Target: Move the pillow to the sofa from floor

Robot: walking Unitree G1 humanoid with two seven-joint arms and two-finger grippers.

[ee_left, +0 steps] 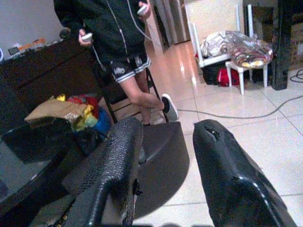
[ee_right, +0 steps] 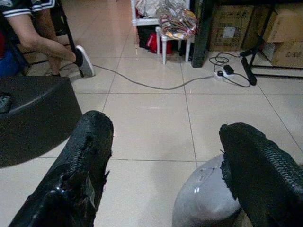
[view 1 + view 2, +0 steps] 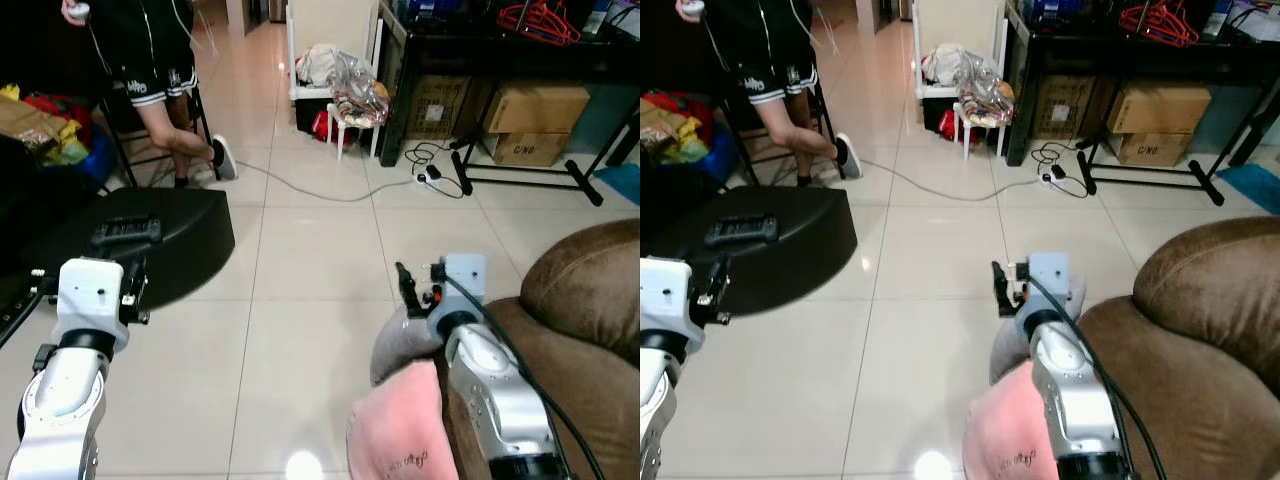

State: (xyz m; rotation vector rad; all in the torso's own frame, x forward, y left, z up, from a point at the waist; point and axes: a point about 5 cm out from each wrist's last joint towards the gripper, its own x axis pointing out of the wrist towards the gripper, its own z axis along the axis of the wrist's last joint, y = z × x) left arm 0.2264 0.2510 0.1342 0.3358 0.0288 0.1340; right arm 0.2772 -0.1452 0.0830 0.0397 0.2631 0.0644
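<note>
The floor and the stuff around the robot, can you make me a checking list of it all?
Surface: glossy tiled floor.
Job's things: pink pillow and grey pillow low beside the brown sofa.
Clutter: remote on a black table; cardboard boxes; stool with bags.
Grippers: left gripper open, raised; right gripper open above the grey pillow.
Cables: cord and power strip on the floor.
Surroundings: a seated person.

Two pillows, one pink [image 3: 395,425] and one grey [image 3: 402,344], lie by one brown sofa [image 3: 580,330], with three cardboard boxes [image 3: 535,108] under the black shelf [image 3: 500,50].
</note>
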